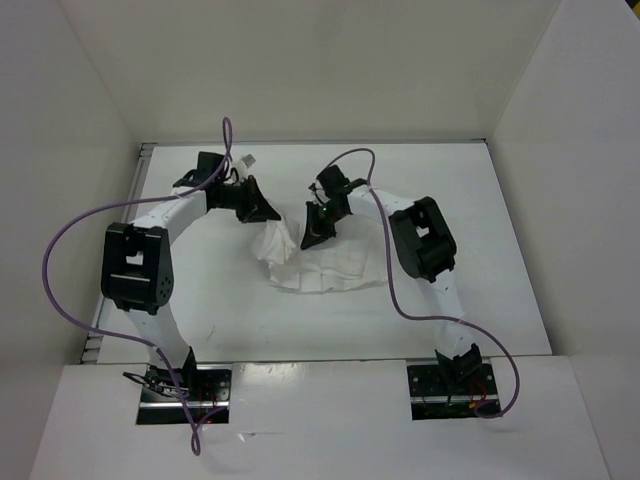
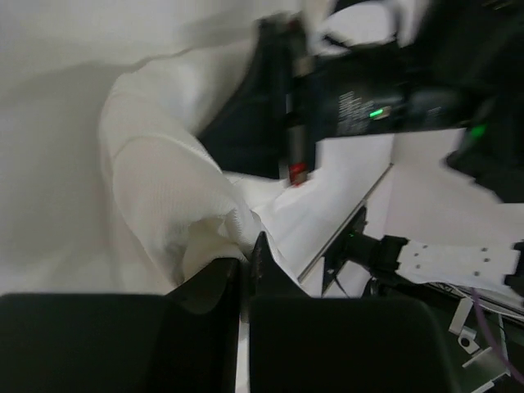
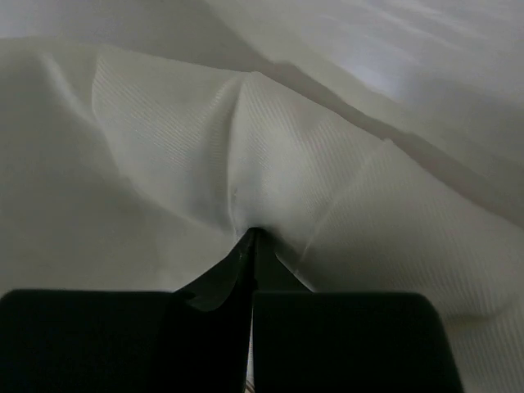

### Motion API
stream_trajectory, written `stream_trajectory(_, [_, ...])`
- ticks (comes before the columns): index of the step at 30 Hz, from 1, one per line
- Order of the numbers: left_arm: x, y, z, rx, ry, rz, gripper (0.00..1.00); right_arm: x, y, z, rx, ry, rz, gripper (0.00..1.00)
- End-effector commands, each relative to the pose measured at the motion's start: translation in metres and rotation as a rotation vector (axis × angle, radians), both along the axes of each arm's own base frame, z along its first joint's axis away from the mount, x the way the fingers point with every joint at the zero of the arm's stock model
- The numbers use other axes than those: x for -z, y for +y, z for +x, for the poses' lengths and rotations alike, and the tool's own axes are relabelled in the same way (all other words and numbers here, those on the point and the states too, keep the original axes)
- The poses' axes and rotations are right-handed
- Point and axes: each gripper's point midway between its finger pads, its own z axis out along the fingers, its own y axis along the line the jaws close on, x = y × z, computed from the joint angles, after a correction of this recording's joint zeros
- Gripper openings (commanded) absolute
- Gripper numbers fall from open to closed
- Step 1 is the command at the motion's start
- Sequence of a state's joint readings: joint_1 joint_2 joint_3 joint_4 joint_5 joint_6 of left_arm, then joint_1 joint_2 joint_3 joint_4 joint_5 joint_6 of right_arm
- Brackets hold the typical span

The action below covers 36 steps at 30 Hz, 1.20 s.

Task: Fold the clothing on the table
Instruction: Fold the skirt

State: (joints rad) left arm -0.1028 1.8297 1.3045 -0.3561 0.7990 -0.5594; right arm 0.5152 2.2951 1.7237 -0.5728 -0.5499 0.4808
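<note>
Grip set on both sides for the fold.
My left gripper [image 2: 248, 250] and right gripper [image 3: 251, 237] are each clenched on the clothing [image 1: 322, 268] at the middle of the table [image 1: 480, 200], holding up its side nearer the table's far edge so it can fold over.

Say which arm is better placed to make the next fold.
Left, probably: both hands are shut on the clothing, but the left hand pinches its lifted left end, free to sweep over the rest; the right hand pinches the far edge mid-width.
</note>
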Motion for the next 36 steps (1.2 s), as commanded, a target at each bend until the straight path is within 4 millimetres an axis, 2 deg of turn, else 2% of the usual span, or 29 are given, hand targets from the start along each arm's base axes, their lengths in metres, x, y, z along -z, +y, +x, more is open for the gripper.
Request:
stream_trajectory(1, [-0.061, -0.026, 0.006, 0.055, -0.125, -0.105, 0.0, -0.003, 0.038, -0.002, -0.033, -0.014, 0.077, 0.0])
stream_trajectory(2, [-0.066, -0.031, 0.006, 0.054, -0.119, -0.115, 0.0, 0.003, 0.047, -0.006, -0.045, 0.0, 0.084, 0.0])
stream_trajectory(3, [-0.068, -0.039, 0.003, 0.067, -0.124, -0.122, 0.0, -0.004, 0.058, -0.003, -0.052, -0.014, 0.111, 0.0])
stream_trajectory(5, [-0.073, -0.047, 0.002, 0.082, -0.135, -0.13, 0.0, -0.012, 0.065, 0.003, -0.052, -0.026, 0.14, 0.0])
stream_trajectory(7, [-0.068, -0.053, 0.0, 0.096, -0.122, -0.129, 0.0, -0.018, 0.072, 0.009, -0.052, -0.039, 0.163, 0.0])
stream_trajectory(8, [-0.064, -0.057, -0.002, 0.105, -0.113, -0.128, 0.0, -0.018, 0.072, 0.009, -0.052, -0.039, 0.163, 0.0])
stream_trajectory(9, [-0.062, -0.06, -0.004, 0.109, -0.105, -0.132, 0.0, -0.027, 0.074, 0.012, -0.054, -0.057, 0.175, 0.0])
stream_trajectory(12, [-0.072, -0.065, -0.008, 0.11, -0.117, -0.146, 0.0, -0.032, 0.07, 0.017, -0.044, -0.067, 0.18, 0.0])
stream_trajectory(14, [-0.073, -0.074, -0.017, 0.131, -0.12, -0.142, 0.0, -0.034, 0.068, 0.021, -0.046, -0.079, 0.192, 0.0])
stream_trajectory(17, [-0.073, -0.076, -0.019, 0.121, -0.114, -0.13, 0.0, -0.038, 0.061, 0.025, -0.045, -0.064, 0.217, 0.0])
stream_trajectory(18, [-0.064, -0.075, -0.019, 0.119, -0.093, -0.11, 0.0, -0.045, 0.057, 0.027, -0.036, -0.072, 0.221, 0.01])
stream_trajectory(19, [-0.059, -0.074, -0.016, 0.121, -0.099, -0.095, 0.0, -0.063, 0.056, 0.026, -0.039, -0.099, 0.237, 0.05])
stream_trajectory(20, [-0.058, -0.073, -0.015, 0.117, -0.108, -0.084, 0.0, -0.066, 0.048, 0.027, -0.021, -0.102, 0.228, 0.23])
stream_trajectory(21, [-0.053, -0.071, -0.016, 0.109, -0.093, -0.062, 0.0, -0.075, 0.046, 0.024, -0.022, -0.111, 0.233, 0.3])
stream_trajectory(22, [-0.045, -0.068, -0.013, 0.099, -0.095, -0.032, 0.0, -0.093, 0.037, 0.019, -0.02, -0.133, 0.239, 0.32])
stream_trajectory(23, [-0.044, -0.067, -0.012, 0.093, -0.096, -0.025, 0.0, -0.102, 0.03, 0.021, -0.003, -0.152, 0.237, 0.36])
stream_trajectory(25, [-0.037, -0.066, -0.016, 0.097, -0.081, -0.017, 0.0, -0.115, 0.016, 0.017, 0.015, -0.164, 0.212, 0.38])
stream_trajectory(26, [-0.038, -0.066, -0.014, 0.097, -0.092, -0.019, 0.0, -0.131, 0.006, 0.014, 0.018, -0.187, 0.216, 0.39])
stream_trajectory(27, [-0.039, -0.066, -0.014, 0.097, -0.092, -0.019, 0.0, -0.135, 0.001, 0.011, 0.03, -0.189, 0.197, 0.41])
stream_trajectory(28, [-0.039, -0.066, -0.014, 0.097, -0.092, -0.019, 0.0, -0.136, -0.011, 0.013, 0.053, -0.204, 0.163, 0.41])
stream_trajectory(29, [-0.039, -0.066, -0.014, 0.097, -0.092, -0.019, 0.0, -0.14, -0.025, 0.006, 0.071, -0.203, 0.133, 0.42])
stream_trajectory(30, [-0.035, -0.067, -0.014, 0.097, -0.083, -0.017, 0.0, -0.139, -0.032, 0.002, 0.087, -0.203, 0.104, 0.44])
stream_trajectory(31, [-0.035, -0.067, -0.014, 0.097, -0.083, -0.017, 0.0, -0.123, -0.051, 0.0, 0.138, -0.196, 0.023, 0.44])
stream_trajectory(32, [-0.035, -0.067, -0.014, 0.093, -0.076, -0.02, 0.0, -0.13, -0.065, -0.005, 0.17, -0.214, -0.013, 0.44])
stream_trajectory(33, [-0.035, -0.067, -0.014, 0.092, -0.075, -0.02, 0.0, -0.126, -0.074, -0.009, 0.202, -0.209, -0.052, 0.44])
stream_trajectory(34, [-0.038, -0.071, -0.014, 0.102, -0.084, -0.022, 0.0, -0.108, -0.095, -0.015, 0.25, -0.183, -0.129, 0.44])
stream_trajectory(35, [-0.039, -0.071, -0.013, 0.102, -0.093, -0.025, 0.0, -0.108, -0.102, -0.025, 0.256, -0.175, -0.152, 0.44])
stream_trajectory(36, [-0.039, -0.071, -0.013, 0.102, -0.093, -0.025, 0.0, -0.092, -0.115, -0.036, 0.278, -0.129, -0.19, 0.44])
